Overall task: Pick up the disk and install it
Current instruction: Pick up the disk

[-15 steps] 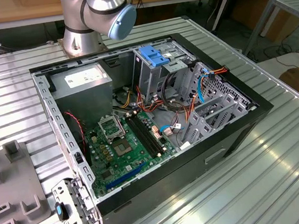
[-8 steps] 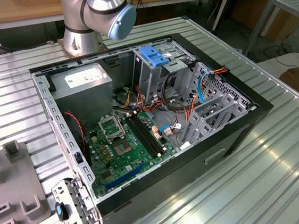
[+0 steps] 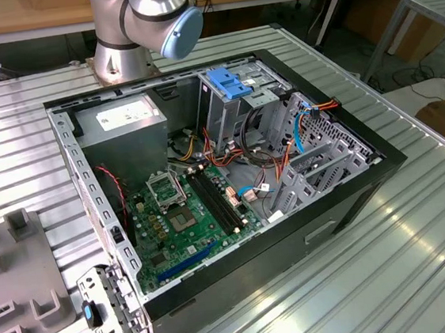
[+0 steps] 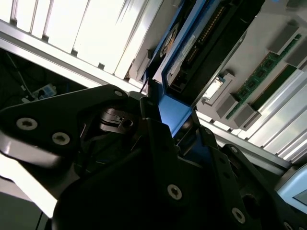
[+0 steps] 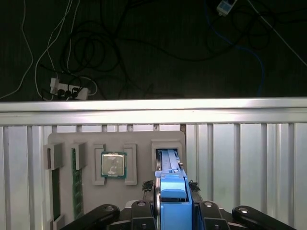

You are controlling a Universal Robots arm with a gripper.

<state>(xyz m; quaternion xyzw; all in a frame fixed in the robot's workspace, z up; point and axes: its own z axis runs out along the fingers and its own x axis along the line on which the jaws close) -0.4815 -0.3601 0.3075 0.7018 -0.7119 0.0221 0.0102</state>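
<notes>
The ribbed metal bench (image 5: 249, 143) carries a grey tray (image 5: 115, 139). The disk (image 5: 169, 160) stands on edge in the tray's end slot, and my fingers (image 5: 194, 200) are closed on its blue rail. Farther along the tray lie a processor chip (image 5: 113, 165) and then a memory stick (image 5: 76, 182).

Grey tray (image 5: 144, 139) on ribbed metal table (image 5: 249, 158). In tray slots: green memory stick (image 5: 76, 187), square processor chip (image 5: 113, 165), and disk (image 5: 169, 160) on edge, blue-railed, clasped from both sides by gripper (image 5: 172, 194). Beyond the tray, past the table edge: dark floor, cables (image 5: 96, 52), power strip (image 5: 67, 88).
</notes>
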